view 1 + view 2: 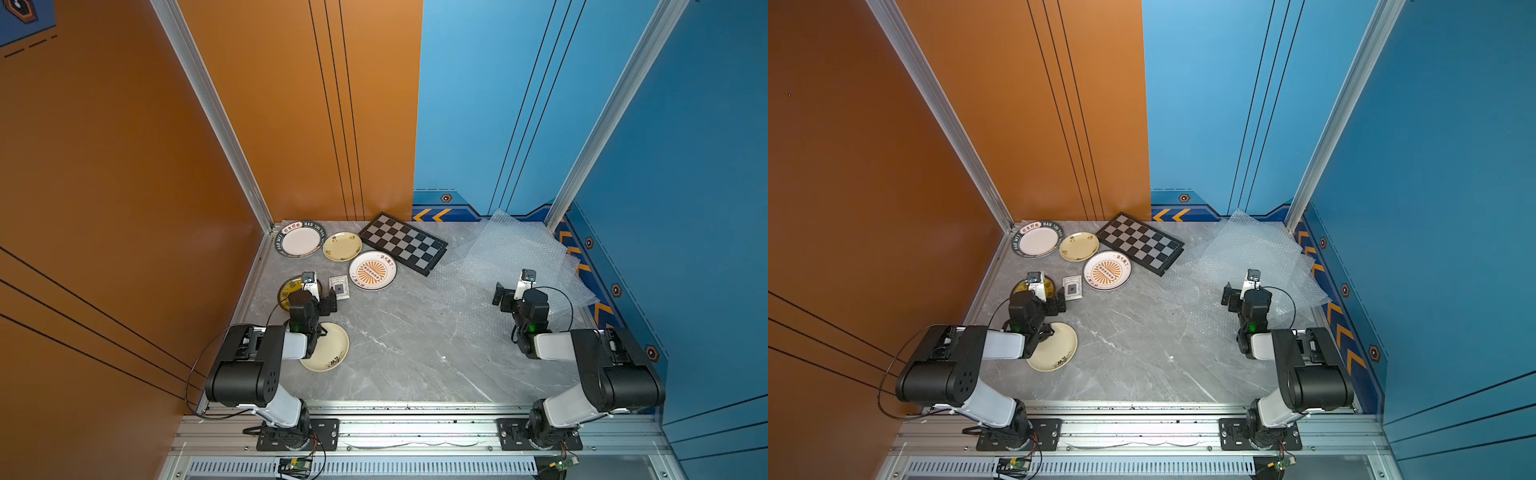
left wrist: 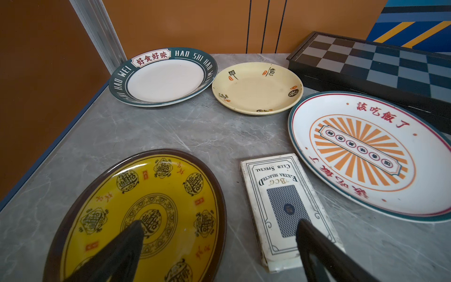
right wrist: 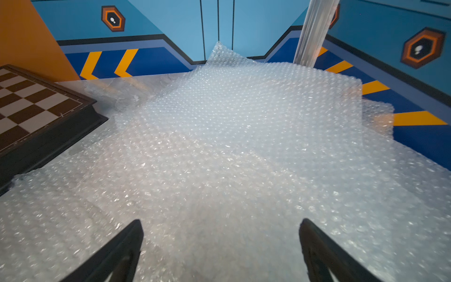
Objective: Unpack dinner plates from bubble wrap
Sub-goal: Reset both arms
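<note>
I see all five dinner plates bare on the tabletop's left half: the lettered-rim plate point(image 1: 300, 240) in the far left corner, the pale yellow plate point(image 1: 342, 246) and sunburst plate point(image 1: 372, 270) beside the folded chessboard point(image 1: 403, 243), and the dark-rimmed yellow plate point(image 2: 146, 207) and cream sprig plate point(image 1: 332, 349) along the left edge. The bubble wrap point(image 1: 519, 257) lies in loose overlapping sheets over the far right corner, reaching the chessboard's edge. My left gripper point(image 2: 219, 223) hangs released above the yellow plate and a playing-card box point(image 2: 280, 200), and my right gripper point(image 3: 220, 222) hangs released over the wrap, holding nothing.
</note>
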Motion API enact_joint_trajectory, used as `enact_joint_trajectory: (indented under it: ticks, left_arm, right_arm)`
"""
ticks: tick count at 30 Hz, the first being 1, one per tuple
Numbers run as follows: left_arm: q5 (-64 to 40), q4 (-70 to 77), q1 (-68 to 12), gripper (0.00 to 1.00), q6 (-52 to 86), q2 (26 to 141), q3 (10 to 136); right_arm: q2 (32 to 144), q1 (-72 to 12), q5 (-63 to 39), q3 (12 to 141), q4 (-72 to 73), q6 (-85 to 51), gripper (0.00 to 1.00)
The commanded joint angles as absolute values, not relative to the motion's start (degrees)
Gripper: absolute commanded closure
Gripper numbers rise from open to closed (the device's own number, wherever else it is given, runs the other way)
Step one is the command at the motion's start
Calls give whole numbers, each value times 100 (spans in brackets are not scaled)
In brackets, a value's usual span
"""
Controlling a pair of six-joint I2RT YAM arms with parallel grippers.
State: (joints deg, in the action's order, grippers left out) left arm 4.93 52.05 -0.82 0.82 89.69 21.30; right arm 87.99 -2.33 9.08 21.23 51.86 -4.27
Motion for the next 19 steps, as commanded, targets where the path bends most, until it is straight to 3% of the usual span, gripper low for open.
enact_joint_trajectory:
  ticks: [1,5,19]
  left_arm:
    - [668,5238,-119,2,-29,8934,2177]
    - [672,5240,-123,2,-39,8945,2186]
    - [802,5239,-191,2,-77,8933,2180]
  right_arm:
    - [8841,-295,1291,2066,5317,-353,0]
    - [8832,-266,867,2107,5231,-246,0]
    - [8842,-259,848,2109,5229,-255,0]
